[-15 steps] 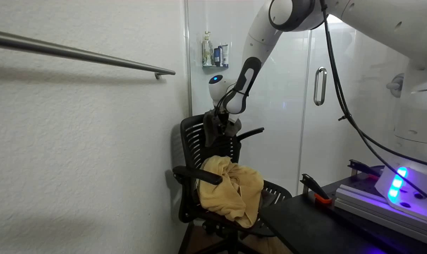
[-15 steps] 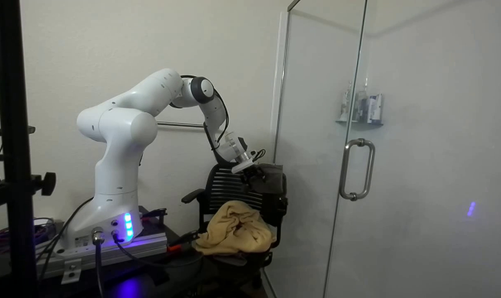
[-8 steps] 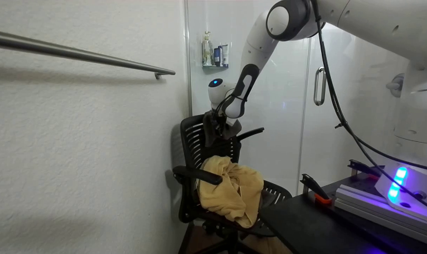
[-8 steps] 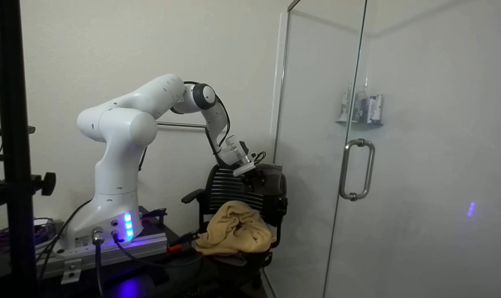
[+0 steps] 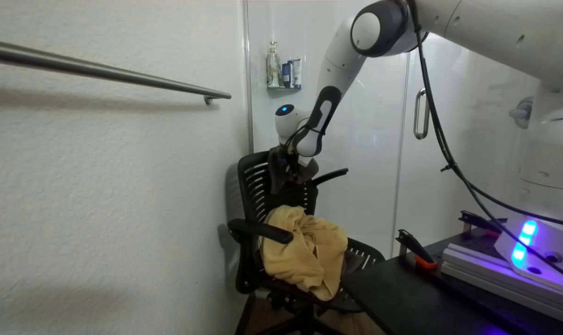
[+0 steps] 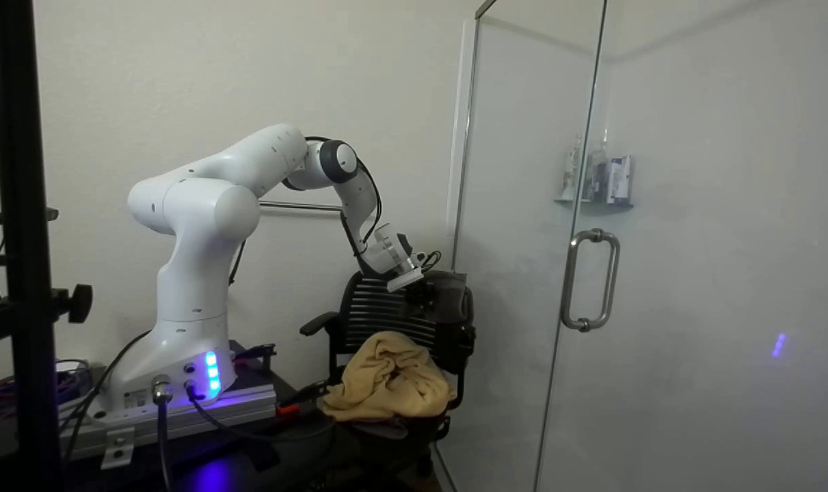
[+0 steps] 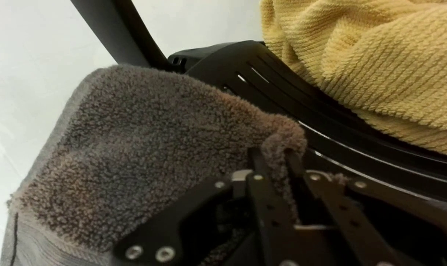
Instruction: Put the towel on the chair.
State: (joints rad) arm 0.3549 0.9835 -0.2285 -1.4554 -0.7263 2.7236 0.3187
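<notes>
towel (image 7: 145, 147), grey and deep-piled with a flat woven band, found at the upper back of the chair (image 5: 288, 199) in both exterior views; whether the chair or only the fingers (image 7: 265, 195) bear its weight cannot be told. said fingers stand nearly together, a rolled fold of pile filling the narrow gap at their tips; hold judged sound but shallow. handling, by judgement: light, limp, not fragile, and little inclined to slip thanks to the nap, though loose parts will sag and could snag on the chair's frame or armrest (image 5: 260, 230). best place to take hold: a doubled fold of thick pile near the middle, bitten deeper; the flat band is likelier to slide. remaining step judged to be laying it down and letting go. task sentence names no colour; the grey one is taken as its subject, being the one in hand. on the seat (image 5: 369, 252) lies a heaped yellow cloth (image 5: 304, 253), apart from the towel in the wrist view. bench (image 5: 402, 293) noted just beside the seat; wall rail (image 5: 100, 70) above, well apart from the towel.
</notes>
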